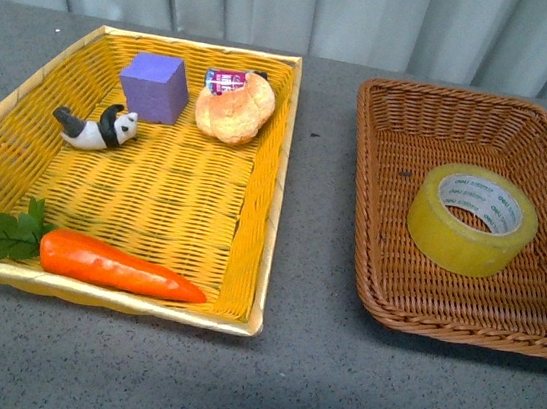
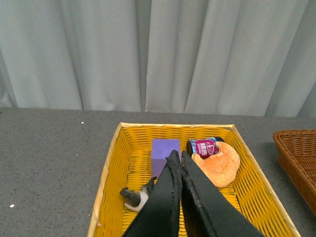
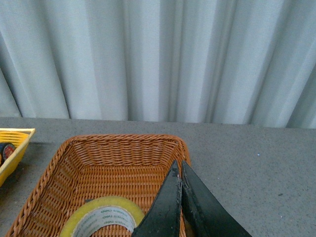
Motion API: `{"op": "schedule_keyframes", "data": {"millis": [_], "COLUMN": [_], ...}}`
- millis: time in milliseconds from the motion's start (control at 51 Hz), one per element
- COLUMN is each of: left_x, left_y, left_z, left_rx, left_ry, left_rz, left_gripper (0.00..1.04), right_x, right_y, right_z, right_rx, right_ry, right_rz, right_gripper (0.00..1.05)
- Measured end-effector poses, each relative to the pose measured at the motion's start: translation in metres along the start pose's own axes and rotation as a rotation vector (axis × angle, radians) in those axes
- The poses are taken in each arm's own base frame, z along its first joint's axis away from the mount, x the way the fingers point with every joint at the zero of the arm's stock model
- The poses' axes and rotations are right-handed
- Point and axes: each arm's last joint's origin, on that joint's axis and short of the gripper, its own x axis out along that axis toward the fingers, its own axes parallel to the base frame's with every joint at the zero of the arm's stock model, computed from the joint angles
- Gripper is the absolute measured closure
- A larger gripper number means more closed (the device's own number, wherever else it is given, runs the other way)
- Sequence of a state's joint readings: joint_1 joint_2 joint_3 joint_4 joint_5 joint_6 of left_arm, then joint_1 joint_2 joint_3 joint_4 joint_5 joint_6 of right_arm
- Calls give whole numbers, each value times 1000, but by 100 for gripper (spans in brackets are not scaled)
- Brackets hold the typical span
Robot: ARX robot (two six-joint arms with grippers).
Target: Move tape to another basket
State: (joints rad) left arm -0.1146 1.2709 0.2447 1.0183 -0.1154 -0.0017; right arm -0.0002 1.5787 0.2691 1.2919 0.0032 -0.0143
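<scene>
a grey speckled table (image 1: 292, 368) runs back to a pale pleated curtain (image 1: 379, 17). in the front view neither arm shows; the tape (image 1: 473, 220) lies flat in the brown basket (image 1: 384, 128), while the yellow basket (image 1: 269, 164) holds a purple block (image 1: 155, 86), a panda figure (image 1: 97, 128), a bread roll (image 1: 234, 107), a small can (image 1: 225, 79) and a carrot (image 1: 119, 265). the left wrist view adds the left gripper (image 2: 178, 157), pressed closed and empty, short of the yellow basket. the right wrist view shows the right gripper (image 3: 177, 167) likewise closed on nothing, short of the brown basket's near side with the tape ahead and to the left. only the front view shows the carrot and both baskets whole. risk, as i judge it: closed jaws lowered onto the roll would shove it against the sloping wall, and a drop into the crowded yellow basket may land on the toys.
</scene>
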Motion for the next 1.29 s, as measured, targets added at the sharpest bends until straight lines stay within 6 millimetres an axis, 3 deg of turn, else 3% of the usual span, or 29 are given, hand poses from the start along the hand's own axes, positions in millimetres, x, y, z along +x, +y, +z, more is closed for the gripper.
{"op": "schedule_keyframes", "data": {"millis": [275, 608, 1294], "left_x": [-35, -63, -93], "left_y": [13, 21, 21], "left_z": [-16, -15, -5], "left_rx": [0, -1, -1], "left_ry": [13, 8, -26], "left_rz": [-17, -1, -1], "left_gripper": [101, 101, 101], "right_x": [-41, -76, -113], "right_y": [0, 0, -1], "right_z": [11, 16, 21], "right_rx": [1, 3, 4], "right_ry": [18, 0, -20], "right_rz": [1, 3, 3], "right_gripper": [104, 104, 104]}}
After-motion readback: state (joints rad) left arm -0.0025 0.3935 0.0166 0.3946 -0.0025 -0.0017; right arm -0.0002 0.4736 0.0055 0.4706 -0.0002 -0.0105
